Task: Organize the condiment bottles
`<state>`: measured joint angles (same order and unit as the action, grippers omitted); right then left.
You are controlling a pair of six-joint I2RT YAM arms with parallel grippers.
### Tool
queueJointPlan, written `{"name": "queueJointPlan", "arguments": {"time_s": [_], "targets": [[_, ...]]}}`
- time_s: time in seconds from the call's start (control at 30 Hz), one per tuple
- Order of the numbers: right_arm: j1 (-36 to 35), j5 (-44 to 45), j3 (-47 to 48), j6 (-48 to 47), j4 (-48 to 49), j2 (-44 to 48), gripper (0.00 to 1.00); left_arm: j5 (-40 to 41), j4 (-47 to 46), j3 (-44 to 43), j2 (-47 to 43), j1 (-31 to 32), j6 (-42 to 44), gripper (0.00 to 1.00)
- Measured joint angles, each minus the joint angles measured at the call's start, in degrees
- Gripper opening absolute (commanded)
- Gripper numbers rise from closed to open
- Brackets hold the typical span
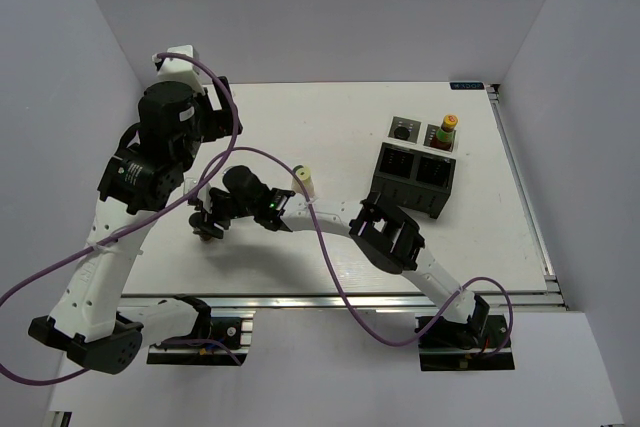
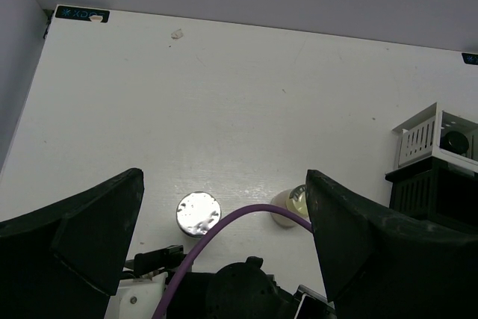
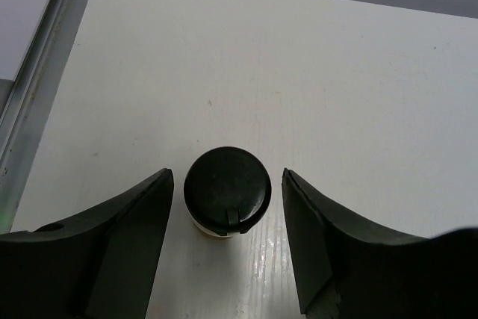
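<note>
A black-lidded jar (image 3: pixel 226 190) stands on the white table between the fingers of my right gripper (image 3: pixel 228 173). The jaws are open, one on each side, and do not touch it. In the top view this gripper (image 1: pixel 207 222) is at the table's left middle. The cream bottle (image 1: pixel 303 180) stands upright just right of it and also shows in the left wrist view (image 2: pixel 287 207). A silver-topped bottle (image 2: pixel 198 213) stands to its left. The red sauce bottle (image 1: pixel 446 130) and a second dark jar (image 1: pixel 402 131) sit in the rack. My left gripper (image 2: pixel 224 177) is open, empty and held high.
The black compartmented rack (image 1: pixel 418 172) stands at the right middle of the table, with a white part behind it (image 2: pixel 426 136). A purple cable (image 2: pixel 224 225) loops over the right arm. The raised left arm (image 1: pixel 150 157) covers part of the table's left side.
</note>
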<state>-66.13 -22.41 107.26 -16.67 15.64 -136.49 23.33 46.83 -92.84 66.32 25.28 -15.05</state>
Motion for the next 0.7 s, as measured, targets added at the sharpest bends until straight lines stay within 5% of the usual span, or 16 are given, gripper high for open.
{"name": "queueJointPlan", "arguments": {"time_s": [0.7], "targets": [[0.00, -1.88, -0.24, 0.37, 2.05, -0.83, 0.62, -0.02, 1.16, -0.66, 0.35, 0.00, -0.02, 0.98]]}}
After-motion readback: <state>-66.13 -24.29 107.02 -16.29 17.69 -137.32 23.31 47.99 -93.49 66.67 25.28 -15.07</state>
